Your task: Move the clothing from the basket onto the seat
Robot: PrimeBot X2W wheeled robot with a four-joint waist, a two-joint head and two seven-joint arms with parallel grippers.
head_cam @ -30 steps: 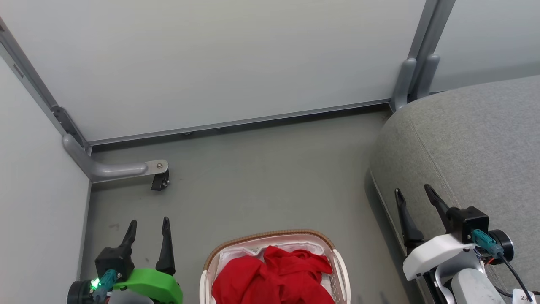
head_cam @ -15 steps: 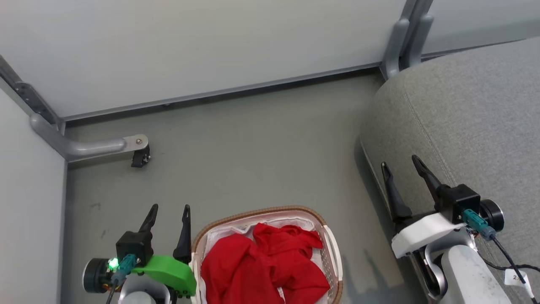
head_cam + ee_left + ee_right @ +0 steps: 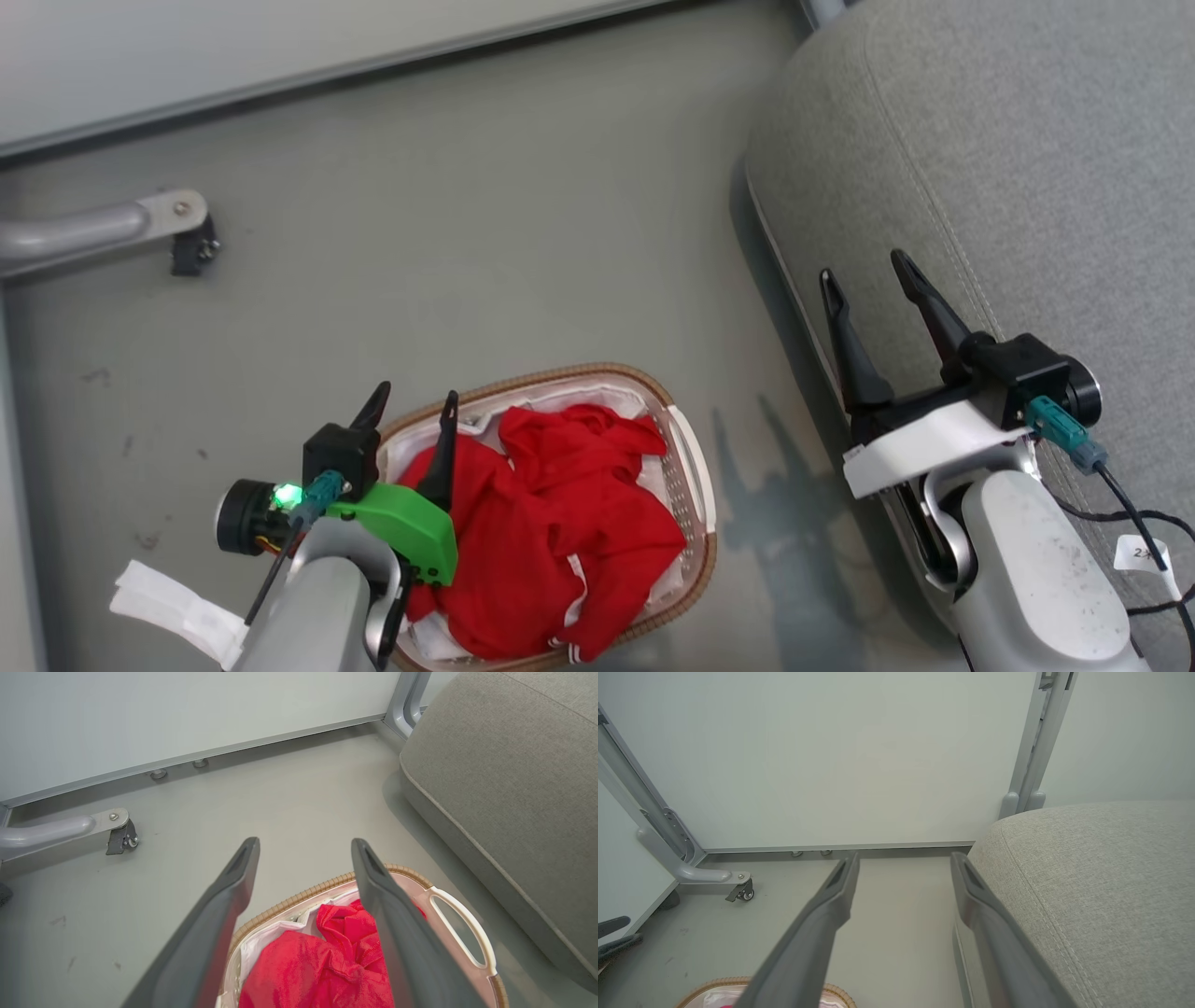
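Note:
A crumpled red garment [image 3: 551, 523] fills the oval white basket [image 3: 686, 467] with its brown woven rim, low in the head view. The left gripper [image 3: 417, 399] hangs open above the basket's far-left rim, one finger over the red cloth and one outside the rim. The left wrist view has the red garment [image 3: 322, 966] and the basket [image 3: 460, 924] between and below the spread fingers. The right gripper [image 3: 868, 275] is open and empty over the front edge of the grey sofa [image 3: 1027, 159]. The sofa [image 3: 1101, 886] takes up the right of the right wrist view.
A grey metal frame leg with a black caster [image 3: 191, 247] stands on the floor at the left. Pale partition panels [image 3: 831, 756] close off the back. Bare grey floor [image 3: 485, 215] lies between basket, panels and sofa. A white tag [image 3: 173, 607] hangs by my left forearm.
The head camera has tilted down, so the whole scene slid up the picture. The left gripper has moved right, from beside the basket to over its rim and the red garment.

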